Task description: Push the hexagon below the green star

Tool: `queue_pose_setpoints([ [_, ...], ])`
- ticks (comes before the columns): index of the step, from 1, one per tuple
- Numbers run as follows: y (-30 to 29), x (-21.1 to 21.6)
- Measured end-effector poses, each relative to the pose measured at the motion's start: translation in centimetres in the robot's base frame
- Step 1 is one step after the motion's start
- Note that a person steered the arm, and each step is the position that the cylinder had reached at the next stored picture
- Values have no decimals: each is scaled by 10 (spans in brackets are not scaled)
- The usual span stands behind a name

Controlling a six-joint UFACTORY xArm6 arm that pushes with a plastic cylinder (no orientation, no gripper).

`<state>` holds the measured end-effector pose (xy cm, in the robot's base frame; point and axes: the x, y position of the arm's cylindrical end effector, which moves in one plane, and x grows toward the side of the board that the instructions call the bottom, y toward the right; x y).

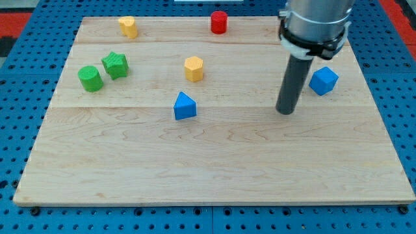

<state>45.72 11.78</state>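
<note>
Hexagon lies well off to the view's left of my tip, nothing pushed yet.

My tip [285, 112], a bare rod end with no jaws to open or close and touching no block, rests on the board [214, 175] just to the view's lower left of the blue cube [323, 80]. The orange hexagon [194, 68] sits well apart toward the view's left and slightly up; the green star [115, 65] lies further left again, touching or nearly touching the green cylinder [90, 78]. The blue triangular block [184, 106], just below the hexagon, stands close to the straight path there. I judge a leftward and downward push is needed. The yellow block [128, 26] and red cylinder [219, 22] are far up, out of play.
</note>
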Motion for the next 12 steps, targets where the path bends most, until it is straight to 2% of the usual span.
queue_pose_setpoints([
  [1, -44, -26],
  [2, -69, -87],
  [3, -83, -123],
  [4, -118, -131],
  [5, -118, -132],
  [6, -132, -131],
  [7, -158, -103],
  [8, -146, -66],
  [9, -204, -68],
  [10, -219, -72],
  [11, -261, -56],
  [12, -242, -13],
])
